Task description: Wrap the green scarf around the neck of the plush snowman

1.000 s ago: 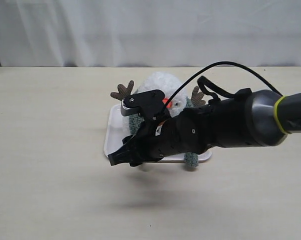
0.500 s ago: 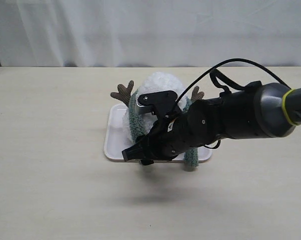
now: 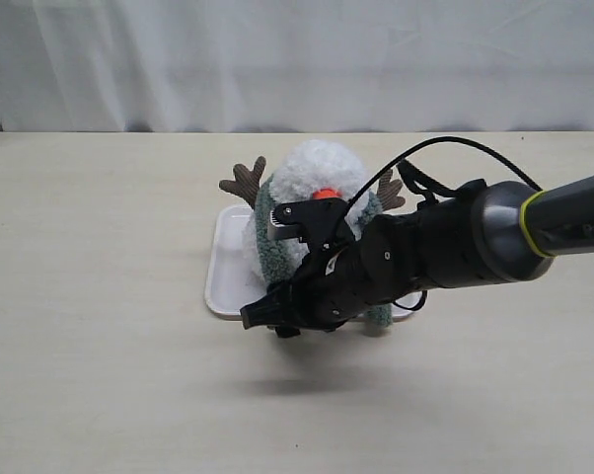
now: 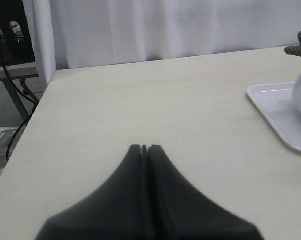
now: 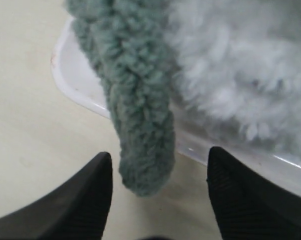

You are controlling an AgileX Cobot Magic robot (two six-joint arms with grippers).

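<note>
My right gripper (image 5: 159, 162) has its two fingers wide apart, and the end of the long fuzzy sage-green scarf (image 5: 140, 115) hangs between them without touching either one. This end goes down over the rim of the white rectangular tray (image 5: 80, 95). The fluffy white plush snowman (image 3: 317, 170) stands on the tray, in the middle of the light wooden table (image 3: 100, 296). The scarf lies around its neck and falls down at both sides of its body. My left gripper (image 4: 144, 148) is pressed together, empty, over the table and well apart from the tray.

Bright, even light; left pincer (image 4: 144, 148) blurred.
</note>
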